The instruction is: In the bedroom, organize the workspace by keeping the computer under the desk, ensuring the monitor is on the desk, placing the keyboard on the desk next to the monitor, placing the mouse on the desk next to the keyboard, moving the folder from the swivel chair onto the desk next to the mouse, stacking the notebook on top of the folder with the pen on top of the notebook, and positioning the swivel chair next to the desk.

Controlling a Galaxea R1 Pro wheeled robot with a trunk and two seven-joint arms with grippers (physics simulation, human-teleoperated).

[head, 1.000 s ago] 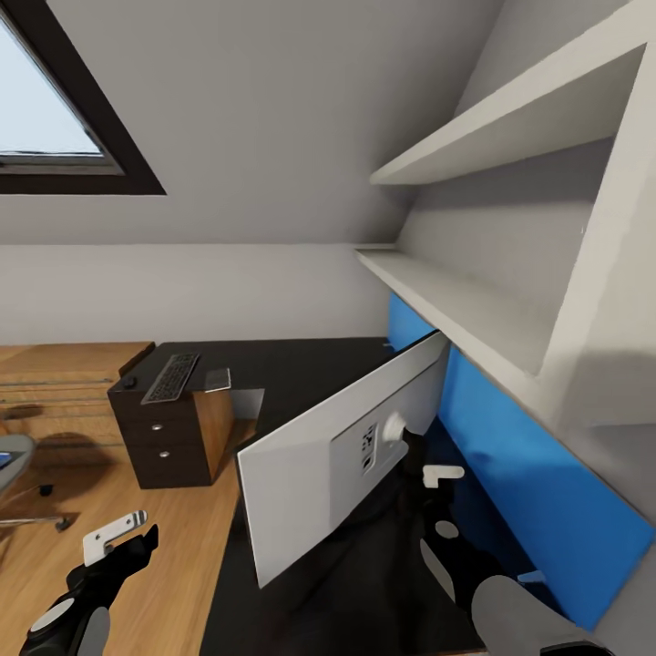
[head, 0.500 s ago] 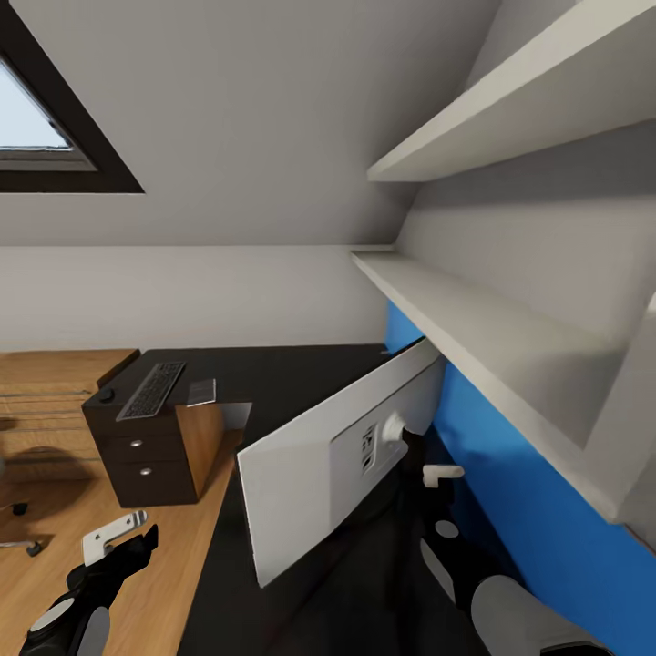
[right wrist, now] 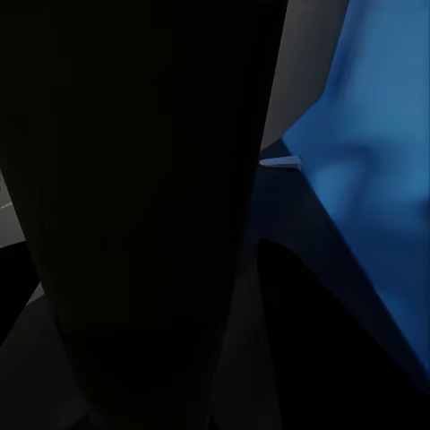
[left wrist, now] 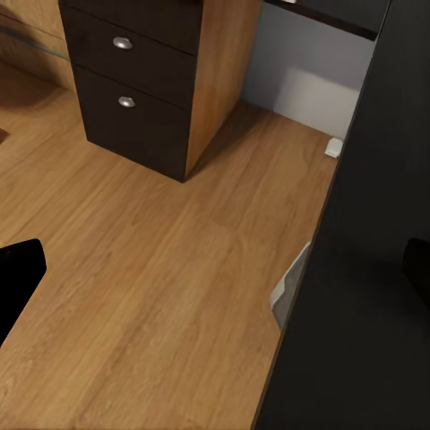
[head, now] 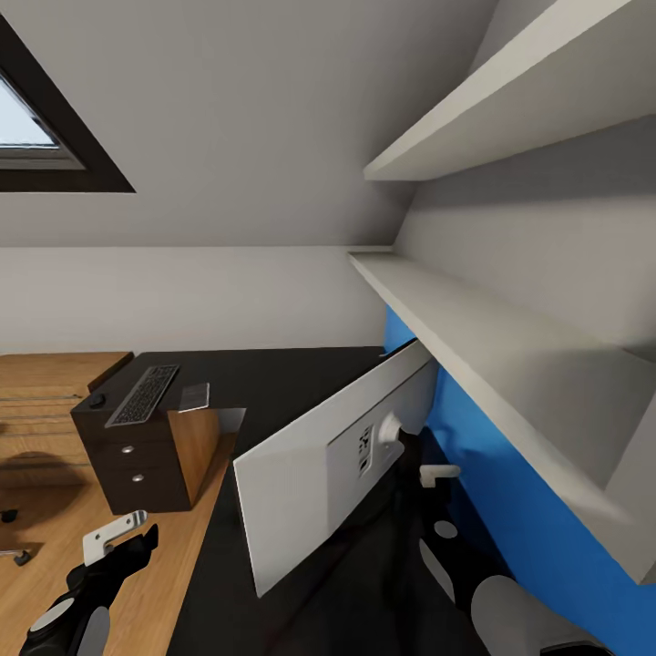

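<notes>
The monitor [head: 310, 478] shows its pale grey back, tilted over the black desk [head: 273, 374]. My right gripper [head: 439, 499] is at the monitor's foot behind the panel, fingers on either side of it, shut on it. A dark shape fills much of the right wrist view. Low at the left, my left gripper [head: 118, 539] hangs open over the wood floor, nothing between its fingers [left wrist: 18, 278]. The keyboard [head: 143, 394] lies on the far end of the desk above the drawer unit [head: 137, 460], with the mouse [head: 97, 400] beside it. A castor of the swivel chair [head: 9, 516] shows at the left edge.
A small flat grey rectangle [head: 194, 396] lies by the keyboard. Pale shelves [head: 474, 319] jut out over the desk above a blue wall panel [head: 510, 474]. A dark-framed roof window [head: 36, 146] is at the upper left. Wood floor [left wrist: 161, 269] lies between the drawer unit and the desk edge.
The camera has swung right: the window, drawer unit and chair slid left in the picture. The monitor and both grippers kept their places in view, so the monitor moved with me.
</notes>
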